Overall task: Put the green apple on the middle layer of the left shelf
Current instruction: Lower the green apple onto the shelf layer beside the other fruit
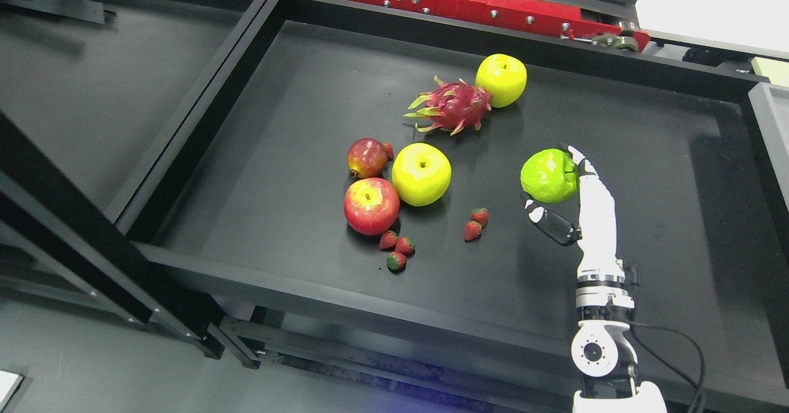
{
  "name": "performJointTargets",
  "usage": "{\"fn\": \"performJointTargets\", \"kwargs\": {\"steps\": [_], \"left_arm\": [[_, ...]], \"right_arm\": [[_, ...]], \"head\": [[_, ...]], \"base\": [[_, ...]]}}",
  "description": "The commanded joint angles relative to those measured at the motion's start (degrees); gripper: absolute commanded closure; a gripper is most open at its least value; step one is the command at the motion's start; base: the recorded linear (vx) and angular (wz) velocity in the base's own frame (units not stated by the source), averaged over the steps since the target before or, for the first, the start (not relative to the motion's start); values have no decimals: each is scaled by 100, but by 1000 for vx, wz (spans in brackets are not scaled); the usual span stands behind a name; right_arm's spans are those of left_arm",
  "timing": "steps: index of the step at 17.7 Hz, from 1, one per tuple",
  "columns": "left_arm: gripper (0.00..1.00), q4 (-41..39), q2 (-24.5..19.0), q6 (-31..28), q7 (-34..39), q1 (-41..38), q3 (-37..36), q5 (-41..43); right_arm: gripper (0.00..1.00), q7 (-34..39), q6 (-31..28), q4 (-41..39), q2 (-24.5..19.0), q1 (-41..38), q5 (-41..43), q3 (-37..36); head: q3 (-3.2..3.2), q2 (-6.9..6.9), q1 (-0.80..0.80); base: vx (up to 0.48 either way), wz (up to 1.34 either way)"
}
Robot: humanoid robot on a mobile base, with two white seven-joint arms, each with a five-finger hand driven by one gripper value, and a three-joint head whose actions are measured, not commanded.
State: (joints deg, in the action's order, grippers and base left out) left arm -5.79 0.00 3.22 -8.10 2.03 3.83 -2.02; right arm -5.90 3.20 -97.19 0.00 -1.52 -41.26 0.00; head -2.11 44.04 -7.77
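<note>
At far left, a second black tray point(123, 86) sits beside the main black tray point(277, 172); black frame bars cross the near-left corner. Left-centre of main tray: pomegranate point(367, 157), with red apple point(371, 206) just near of it, both touching or almost touching a yellow apple point(421, 174) to their right. Three strawberries point(396, 249) clustered near of the red apple; two more strawberries point(476, 224) to the right, apart from the cluster. Farther back: dragon fruit point(453, 105) touching a second yellow apple point(502, 79) at its right. Right of centre: green apple point(548, 175) held in the right robot hand point(564, 194), fingers point(582, 166) curled round its right side, thumb point(548, 219) under its near side. Whether it rests on the tray or is lifted: cannot tell. Arm enters from near right. Red rail point(493, 3) runs along far edge.
</note>
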Motion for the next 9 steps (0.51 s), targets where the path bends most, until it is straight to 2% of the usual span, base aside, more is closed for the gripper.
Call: {"fn": "performJointTargets", "kwargs": {"steps": [1, 5, 9], "left_arm": [[0, -1, -100, 3, 1, -1, -5, 0], [0, -1, -100, 3, 1, -1, -5, 0], [0, 8, -100, 3, 1, -1, -5, 0]], "right_arm": [[100, 107, -206, 1093, 298, 466, -128, 27], [99, 107, -250, 2473, 475, 1151, -163, 229], [98, 107, -442, 4003, 685, 2294, -163, 211]], "head": [[0, 0, 0], [0, 0, 0], [0, 0, 0]], "base": [[78, -204], [44, -88], [-4, 4]]}}
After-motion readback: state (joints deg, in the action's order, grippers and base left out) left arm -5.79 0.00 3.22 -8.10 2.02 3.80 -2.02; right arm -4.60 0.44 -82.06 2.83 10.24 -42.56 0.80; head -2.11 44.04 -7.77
